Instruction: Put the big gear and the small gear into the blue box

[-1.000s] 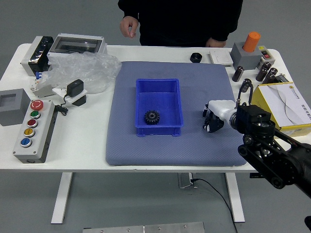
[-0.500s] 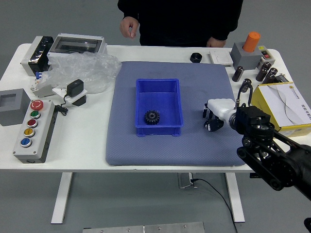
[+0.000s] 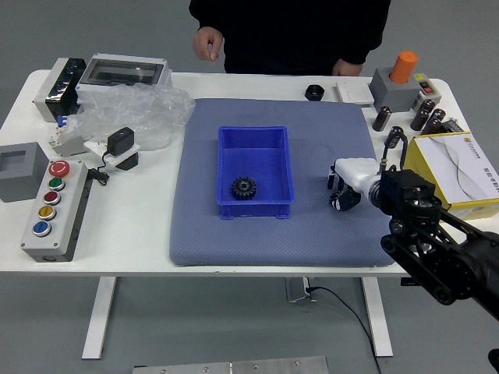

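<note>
Past my white bench (image 3: 129,245) stands a person (image 3: 292,35), one hand (image 3: 207,44) hanging, the other (image 3: 346,68) by the far edge. Clear plastic wrap (image 3: 148,113) lies at the mat's (image 3: 234,245) left. Between the yellow carton (image 3: 485,210) and blue box (image 3: 253,211) is my right robot hand (image 3: 340,193); its opening and grip I can't tell. A black gear (image 3: 244,188) lies inside the box.

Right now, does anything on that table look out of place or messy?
Yes: the crumpled clear plastic heaped on the table's left side looks like uncleared wrapping. I see nothing spilled; one gear sits tidily in the blue box.
</note>
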Available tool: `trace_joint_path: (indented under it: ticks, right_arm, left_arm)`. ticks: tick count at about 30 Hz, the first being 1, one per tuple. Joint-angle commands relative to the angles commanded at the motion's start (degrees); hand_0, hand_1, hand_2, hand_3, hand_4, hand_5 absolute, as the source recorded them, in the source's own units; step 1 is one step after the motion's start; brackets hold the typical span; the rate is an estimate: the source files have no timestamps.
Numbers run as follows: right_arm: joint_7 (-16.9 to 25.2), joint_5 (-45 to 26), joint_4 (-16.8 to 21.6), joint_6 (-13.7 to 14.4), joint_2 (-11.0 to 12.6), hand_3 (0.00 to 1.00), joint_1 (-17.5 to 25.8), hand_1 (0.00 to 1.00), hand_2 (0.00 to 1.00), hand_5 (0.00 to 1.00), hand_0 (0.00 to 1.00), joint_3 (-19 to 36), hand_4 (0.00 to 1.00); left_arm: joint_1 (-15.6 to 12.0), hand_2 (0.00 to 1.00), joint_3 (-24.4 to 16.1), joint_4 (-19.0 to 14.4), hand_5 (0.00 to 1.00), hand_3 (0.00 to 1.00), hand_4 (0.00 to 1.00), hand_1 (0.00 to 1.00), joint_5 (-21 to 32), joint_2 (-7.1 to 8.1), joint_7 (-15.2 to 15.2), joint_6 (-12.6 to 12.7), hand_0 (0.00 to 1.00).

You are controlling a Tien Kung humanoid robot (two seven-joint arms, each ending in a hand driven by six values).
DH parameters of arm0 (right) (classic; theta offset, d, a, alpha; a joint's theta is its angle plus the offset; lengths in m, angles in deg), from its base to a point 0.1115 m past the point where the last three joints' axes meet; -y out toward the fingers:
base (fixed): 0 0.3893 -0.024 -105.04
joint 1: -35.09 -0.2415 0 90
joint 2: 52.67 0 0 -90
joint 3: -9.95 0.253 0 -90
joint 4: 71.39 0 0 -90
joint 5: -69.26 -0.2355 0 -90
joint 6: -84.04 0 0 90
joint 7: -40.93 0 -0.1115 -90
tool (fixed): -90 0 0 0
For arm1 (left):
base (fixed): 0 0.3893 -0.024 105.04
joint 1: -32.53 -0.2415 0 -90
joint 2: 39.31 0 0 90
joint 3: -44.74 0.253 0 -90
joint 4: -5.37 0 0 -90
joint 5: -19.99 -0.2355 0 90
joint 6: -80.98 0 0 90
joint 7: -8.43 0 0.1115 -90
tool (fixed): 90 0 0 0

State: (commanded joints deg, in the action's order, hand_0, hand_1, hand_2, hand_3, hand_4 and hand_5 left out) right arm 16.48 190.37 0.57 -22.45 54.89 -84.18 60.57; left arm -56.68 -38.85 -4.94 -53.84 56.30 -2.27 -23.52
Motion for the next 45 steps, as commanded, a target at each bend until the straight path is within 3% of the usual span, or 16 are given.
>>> trace_joint_path:
  ticks: [16, 18, 19, 24, 25, 30, 31, 34, 45]
  right_arm:
    - [-0.39, -0.22, 1.43, -0.08, 0.31, 0.503, -0.61, 0.484, 0.462, 0.047, 0.656, 0.9, 0.779]
    - [-0.46, -0.2, 1.61, -0.5, 0.35, 0.503, -0.62, 0.484, 0.462, 0.047, 0.656, 0.94, 0.779]
    - [-0.55, -0.23, 1.73, -0.87, 0.39, 0.573, -0.63, 0.507, 0.502, 0.09, 0.662, 0.97, 0.783]
    - [-1.54, -1.27, 2.24, -3.16, 0.51, 0.573, -0.69, 0.507, 0.502, 0.09, 0.662, 1.27, 0.783]
    - [-1.75, -1.51, 2.3, -3.6, 0.52, 0.651, -0.71, 0.524, 0.585, 0.398, 0.6, 1.34, 0.762]
    - [-2.84, -2.67, 2.97, -5.68, 0.66, 0.651, -0.76, 0.524, 0.585, 0.398, 0.6, 1.87, 0.762]
    - [-3.02, -2.73, 3.21, -5.95, 0.69, 0.701, -0.79, 0.561, 0.638, 0.432, 0.617, 1.99, 0.818]
    - [-3.49, -2.76, 3.99, -6.58, 0.77, 0.701, -0.94, 0.561, 0.638, 0.432, 0.617, 2.28, 0.818]
    - [-4.0, -2.35, 3.7, -6.77, 0.65, 0.71, -0.84, 0.577, 0.646, 0.46, 0.636, 1.55, 0.846]
  left_arm:
    - [0.06, 0.833, -0.07, 0.0, 0.304, 0.864, 0.747, 0.822, -0.03, 0.03, 0.06, 0.02, 0.849]
    - [0.07, 0.833, -0.06, 0.0, 0.304, 0.864, 0.747, 0.822, -0.03, 0.03, 0.06, 0.02, 0.849]
    - [0.07, 0.832, -0.07, 0.0, 0.304, 0.863, 0.747, 0.822, -0.04, 0.04, 0.05, 0.02, 0.849]
    - [0.03, 0.832, -0.07, 0.0, 0.304, 0.863, 0.747, 0.822, -0.1, 0.06, 0.02, 0.0, 0.849]
    - [0.03, 0.832, -0.07, 0.0, 0.304, 0.863, 0.747, 0.822, -0.11, 0.06, 0.02, 0.0, 0.849]
    - [0.0, 0.832, -0.13, 0.0, 0.304, 0.863, 0.747, 0.822, -0.22, 0.05, 0.0, -0.02, 0.849]
    - [-0.01, 0.831, -0.13, 0.0, 0.304, 0.863, 0.747, 0.821, -0.23, 0.05, 0.0, -0.02, 0.849]
    - [-0.03, 0.831, -0.17, 0.0, 0.304, 0.863, 0.747, 0.821, -0.31, 0.07, -0.02, -0.03, 0.849]
    - [0.09, 0.831, -0.21, 0.0, 0.305, 0.863, 0.747, 0.821, -0.58, 0.12, -0.08, -0.09, 0.849]
